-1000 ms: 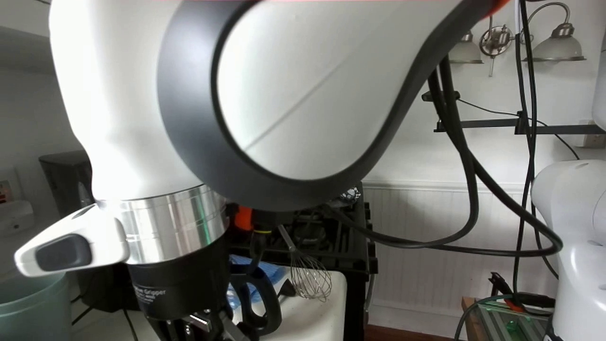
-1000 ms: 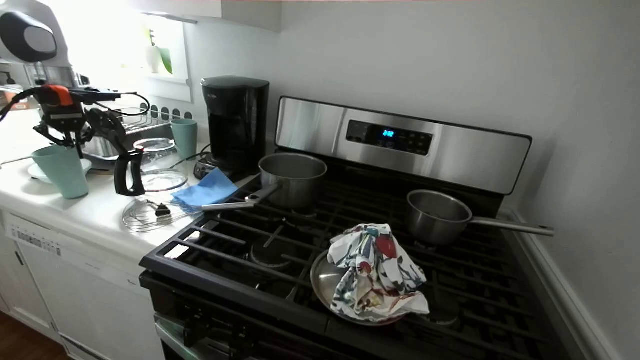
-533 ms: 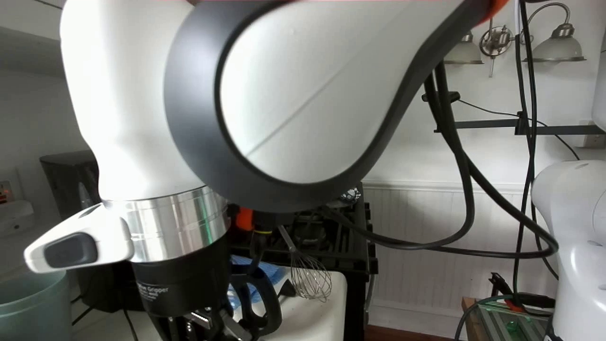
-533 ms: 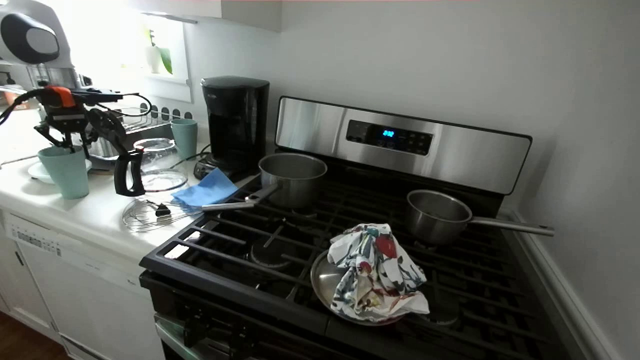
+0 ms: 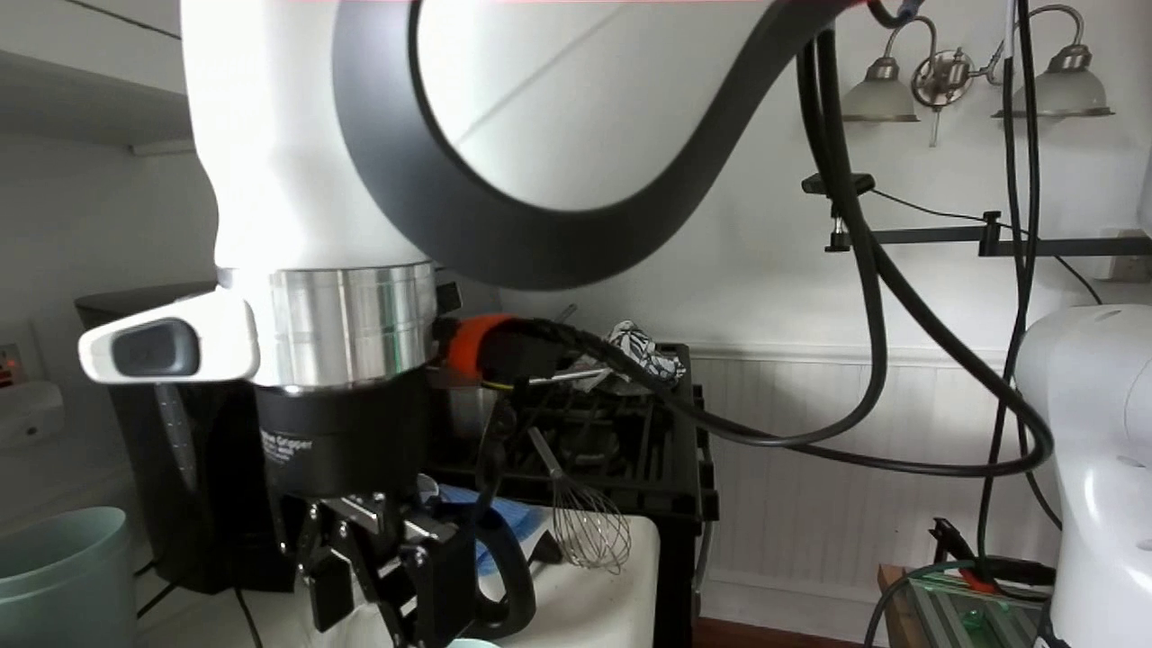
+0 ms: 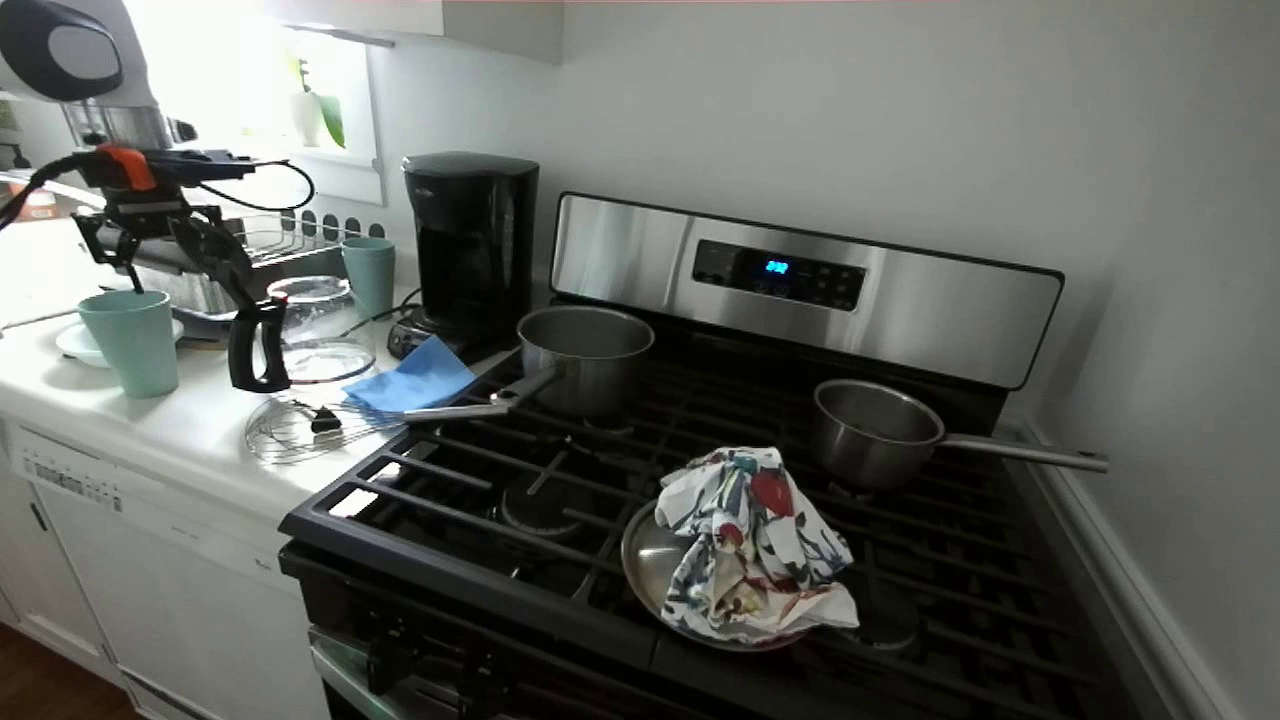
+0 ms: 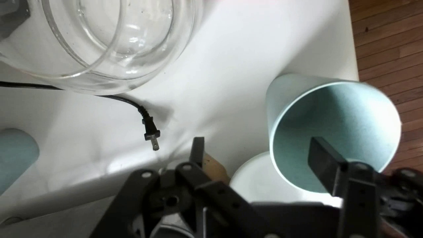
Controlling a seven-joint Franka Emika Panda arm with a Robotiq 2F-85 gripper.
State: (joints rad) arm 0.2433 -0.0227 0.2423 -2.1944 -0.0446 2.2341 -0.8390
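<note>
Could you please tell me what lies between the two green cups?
In the wrist view, a black plug lies between the green cup by the gripper and the farther green cup.

Wide-spread pincer (image 7: pixel 260 153), 1 finger (image 7: pixel 325 162) in front of a pale green cup (image 7: pixel 333 122).

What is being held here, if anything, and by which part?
Nothing: the pincer stands open; the nearest teal cup rests on the counter.

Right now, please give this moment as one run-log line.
End effector: open, near rim of mint-green tumbler | contact: unclear | tumbler: upright on countertop | nearby: glass coffee carafe, power plug
</note>
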